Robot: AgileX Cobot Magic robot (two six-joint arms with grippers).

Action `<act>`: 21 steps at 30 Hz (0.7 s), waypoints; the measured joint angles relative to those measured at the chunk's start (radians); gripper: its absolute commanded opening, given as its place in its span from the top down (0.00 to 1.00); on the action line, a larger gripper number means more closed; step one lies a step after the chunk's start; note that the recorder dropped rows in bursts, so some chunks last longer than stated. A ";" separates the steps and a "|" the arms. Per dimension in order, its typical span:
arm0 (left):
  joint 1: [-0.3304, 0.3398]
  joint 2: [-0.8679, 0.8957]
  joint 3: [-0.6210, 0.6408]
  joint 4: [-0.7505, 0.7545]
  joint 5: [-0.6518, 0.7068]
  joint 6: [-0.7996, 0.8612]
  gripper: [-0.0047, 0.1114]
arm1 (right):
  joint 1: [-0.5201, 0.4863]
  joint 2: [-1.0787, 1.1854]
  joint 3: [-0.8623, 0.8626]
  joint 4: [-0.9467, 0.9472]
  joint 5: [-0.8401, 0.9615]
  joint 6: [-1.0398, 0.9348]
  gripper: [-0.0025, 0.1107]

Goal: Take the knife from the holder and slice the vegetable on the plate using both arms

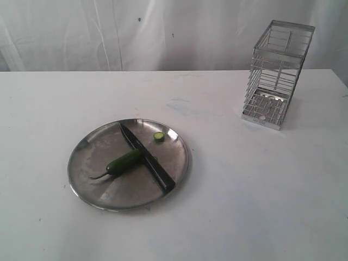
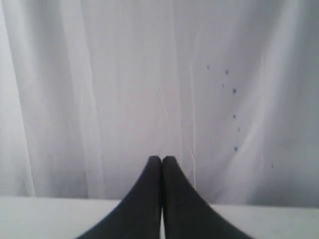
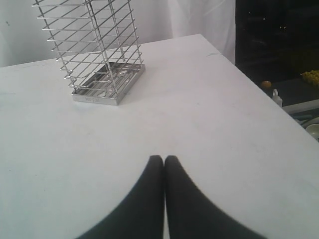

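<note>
The black knife lies diagonally across the steel plate, over the green chilli; a cut slice sits nearby. The wire holder stands upright, well apart.

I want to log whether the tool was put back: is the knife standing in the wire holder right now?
No. In the exterior view the knife lies across the plate over the chilli pepper, and the holder stands empty.
</note>
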 measured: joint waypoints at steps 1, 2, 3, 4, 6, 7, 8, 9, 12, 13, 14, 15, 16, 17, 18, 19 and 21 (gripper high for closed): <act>0.006 -0.029 0.000 0.000 -0.002 0.000 0.96 | 0.000 0.000 0.000 0.000 0.000 0.000 0.98; 0.010 -0.061 0.000 0.000 -0.005 0.000 0.96 | 0.000 0.000 0.000 0.000 0.000 0.000 0.98; 0.011 -0.087 0.000 0.000 -0.007 0.000 0.96 | 0.000 0.000 0.000 0.000 0.000 0.000 0.98; 0.011 -0.108 0.000 0.000 -0.007 0.000 0.96 | 0.000 0.000 0.000 0.000 0.000 0.000 0.98; 0.011 -0.135 0.000 0.000 -0.007 0.000 0.96 | 0.000 0.000 0.000 0.000 0.000 0.000 0.98; 0.011 -0.141 0.000 0.000 -0.007 0.000 0.96 | 0.000 0.000 0.000 0.000 0.000 0.000 0.98; 0.011 -0.147 0.000 0.000 -0.007 0.008 0.96 | 0.000 0.000 0.000 0.000 0.000 0.000 0.98; 0.011 -0.148 0.000 0.000 0.003 0.015 0.96 | 0.000 0.000 0.000 0.000 0.000 0.000 0.98; 0.011 -0.158 0.002 0.140 0.131 0.015 0.96 | 0.000 0.000 0.000 0.000 0.000 0.000 0.98; 0.011 -0.158 0.002 0.268 0.209 -0.030 0.96 | 0.000 0.000 0.000 0.000 0.000 0.000 0.98; 0.011 -0.160 -0.001 0.477 0.296 -0.138 0.96 | 0.000 0.000 0.000 0.000 0.000 0.000 0.98; 0.011 -0.160 -0.010 0.694 0.397 -0.318 0.96 | 0.000 0.000 0.000 0.000 0.000 0.000 0.98; 0.011 -0.160 -0.015 0.881 0.511 -0.555 0.96 | 0.000 0.000 0.000 0.000 0.000 0.000 0.98; 0.011 -0.160 -0.017 1.040 0.603 -0.767 0.96 | 0.000 0.000 0.000 0.000 0.000 0.000 0.98; 0.011 -0.162 -0.014 1.180 0.715 -1.027 0.96 | 0.000 0.000 0.000 0.000 0.000 0.000 0.98; 0.011 -0.164 -0.002 1.301 0.821 -1.263 0.96 | 0.000 0.000 0.000 0.000 0.000 0.000 0.98; 0.011 -0.164 0.037 1.480 0.940 -1.566 0.96 | 0.000 0.000 0.000 0.000 0.001 0.000 0.98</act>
